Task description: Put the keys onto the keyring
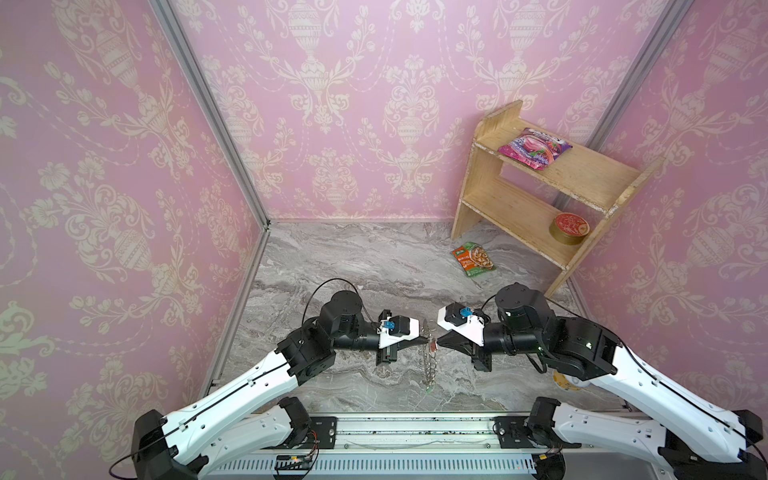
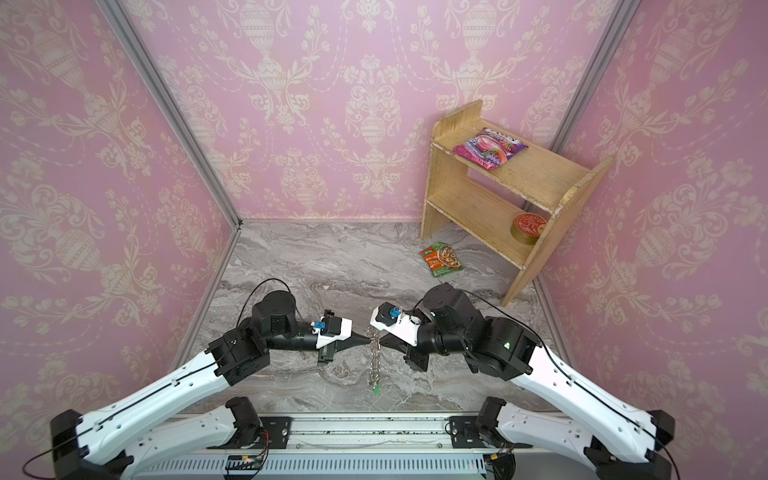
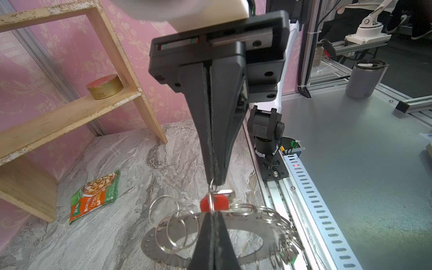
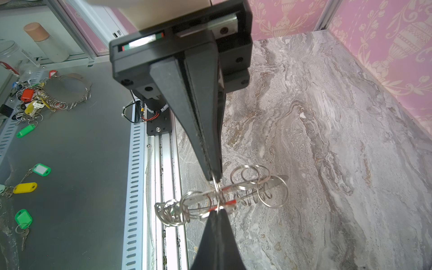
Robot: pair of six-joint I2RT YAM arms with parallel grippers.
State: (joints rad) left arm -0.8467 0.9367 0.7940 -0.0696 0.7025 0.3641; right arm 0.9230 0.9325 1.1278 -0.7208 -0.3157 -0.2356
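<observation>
Nearest the arm bases, the green-tagged key (image 2: 376,390) is seen hanging from the near end of the keyring (image 2: 375,361). The keyring is held on edge above the marble table (image 1: 353,270), apparently clear of it.

Midway along the ring, the left gripper (image 1: 424,340) is pinched shut at the rim; whether plate or rim loop is clamped cannot be told. Tip to tip with it, the right gripper (image 1: 440,343) is closed tight on a thin wire loop (image 4: 218,190). That loop appears to belong to the red-tagged key (image 3: 222,203), which is caught between the two tips, just beside the rim.

The step in hand is judged to be the threading of that loop onto the ring. It would best be done with the ring held steady by the left arm and the loop turned in small arcs by the right. No grip should be loosened until the red tag is seen to hang freely. The neighbouring loops are crowded, so snagging should be watched for.

Farther back, a food packet (image 1: 473,259) and a wooden shelf (image 1: 507,208) are seen well apart from the work.
</observation>
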